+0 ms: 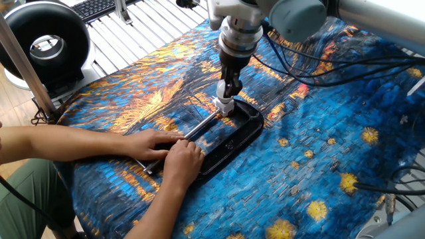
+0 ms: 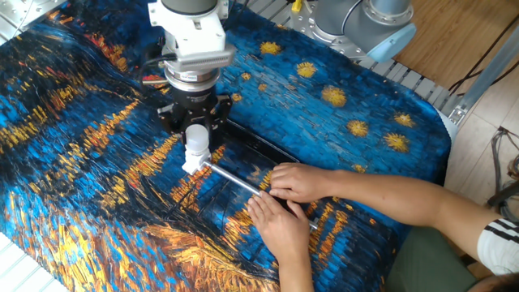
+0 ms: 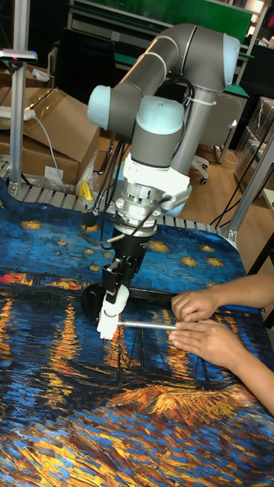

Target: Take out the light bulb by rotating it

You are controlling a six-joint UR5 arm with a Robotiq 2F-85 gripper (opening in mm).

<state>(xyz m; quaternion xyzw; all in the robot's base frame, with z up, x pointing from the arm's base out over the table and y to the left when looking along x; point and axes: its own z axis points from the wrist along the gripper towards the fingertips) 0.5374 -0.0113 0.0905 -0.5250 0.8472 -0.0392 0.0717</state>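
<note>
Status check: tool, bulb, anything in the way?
Tool shut on the light bulb, bulb upright over its socket. Person's hands hold the clamp bar close by, clear of the tool.

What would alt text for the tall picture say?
A grey robot arm's gripper clamps a small white light bulb over a starry blue-and-orange cloth. A person's hands hold a metal rod beside it.

I see the gripper (image 2: 197,130) pointing straight down near the middle of the painted cloth (image 2: 73,162), its black fingers (image 2: 212,122) closed around the light bulb (image 2: 196,139). The bulb stands upright above a white socket (image 2: 191,165). A metal rod (image 2: 235,180) runs from the socket to a person's two hands (image 2: 288,195), pressed on a black clamp (image 2: 259,148).
</note>
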